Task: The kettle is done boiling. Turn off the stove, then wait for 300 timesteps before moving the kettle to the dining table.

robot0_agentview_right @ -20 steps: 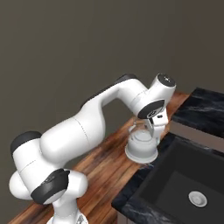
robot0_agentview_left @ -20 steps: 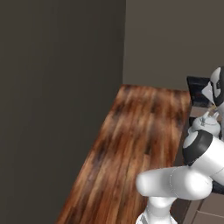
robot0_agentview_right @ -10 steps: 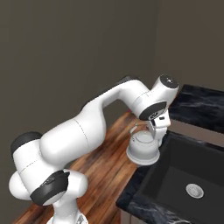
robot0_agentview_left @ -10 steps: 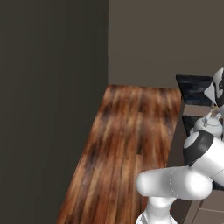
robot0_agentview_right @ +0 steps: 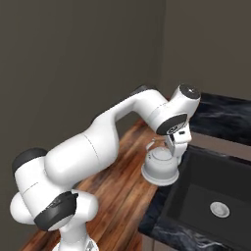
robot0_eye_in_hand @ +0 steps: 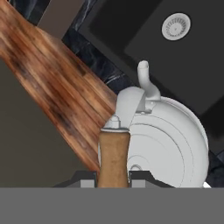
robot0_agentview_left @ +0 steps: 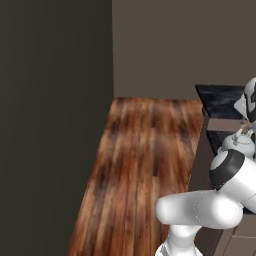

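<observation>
The silver-white kettle (robot0_agentview_right: 161,166) hangs from my gripper (robot0_agentview_right: 177,142), which is shut on the tan wooden piece of its handle (robot0_eye_in_hand: 113,155). In the hand view the domed body (robot0_eye_in_hand: 166,144) sits just below the gripper (robot0_eye_in_hand: 113,179), with the spout (robot0_eye_in_hand: 144,76) pointing toward a black sink. The kettle (robot0_agentview_left: 239,142) is in the air beside the edge of a black marble slab with white veins (robot0_agentview_right: 223,112); part of it is over the wooden floor. The stove is out of view.
A black sink basin (robot0_agentview_right: 206,186) with a round drain (robot0_agentview_right: 219,209) is set into the marble slab, whose side is taupe (robot0_agentview_left: 200,150). Wooden floor (robot0_agentview_left: 145,150) runs along a dark wall (robot0_agentview_left: 50,100) to a corner.
The whole picture has shifted, so the base has moved: the wall corner slid left in the left base view and the sink moved slightly farther away. The kettle stays held in the gripper.
</observation>
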You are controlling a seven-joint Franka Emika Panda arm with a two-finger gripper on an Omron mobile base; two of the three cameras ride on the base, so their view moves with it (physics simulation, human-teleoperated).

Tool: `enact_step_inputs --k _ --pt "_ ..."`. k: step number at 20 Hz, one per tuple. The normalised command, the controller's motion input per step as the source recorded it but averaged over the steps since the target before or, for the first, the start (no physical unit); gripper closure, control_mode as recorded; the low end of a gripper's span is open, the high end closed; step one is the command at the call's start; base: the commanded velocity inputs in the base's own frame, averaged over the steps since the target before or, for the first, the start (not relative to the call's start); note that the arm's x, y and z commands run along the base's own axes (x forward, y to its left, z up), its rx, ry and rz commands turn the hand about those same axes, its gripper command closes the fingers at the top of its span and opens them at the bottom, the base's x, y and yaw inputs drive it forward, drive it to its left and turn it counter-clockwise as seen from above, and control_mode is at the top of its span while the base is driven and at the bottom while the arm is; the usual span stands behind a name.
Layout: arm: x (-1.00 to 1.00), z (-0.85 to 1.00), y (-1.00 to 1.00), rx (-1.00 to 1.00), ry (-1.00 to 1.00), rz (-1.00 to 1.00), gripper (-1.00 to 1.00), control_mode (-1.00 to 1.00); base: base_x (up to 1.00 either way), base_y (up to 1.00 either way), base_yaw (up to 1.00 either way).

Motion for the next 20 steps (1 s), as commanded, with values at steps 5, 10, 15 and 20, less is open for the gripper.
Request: enact_step_inputs --k 5,10,15,20 --pt "0.00 0.00 0.00 0.00 0.00 0.00 1.00 1.00 0.05 0.41 -0.16" --pt "0.00 0.00 0.00 0.00 0.00 0.00 1.00 1.00 0.01 0.57 -0.12" --pt "0.00 0.00 0.00 0.00 0.00 0.00 1.00 1.00 0.04 0.59 -0.13" --pt "0.00 0.00 0.00 0.00 0.00 0.00 1.00 1.00 0.22 0.43 -0.14"
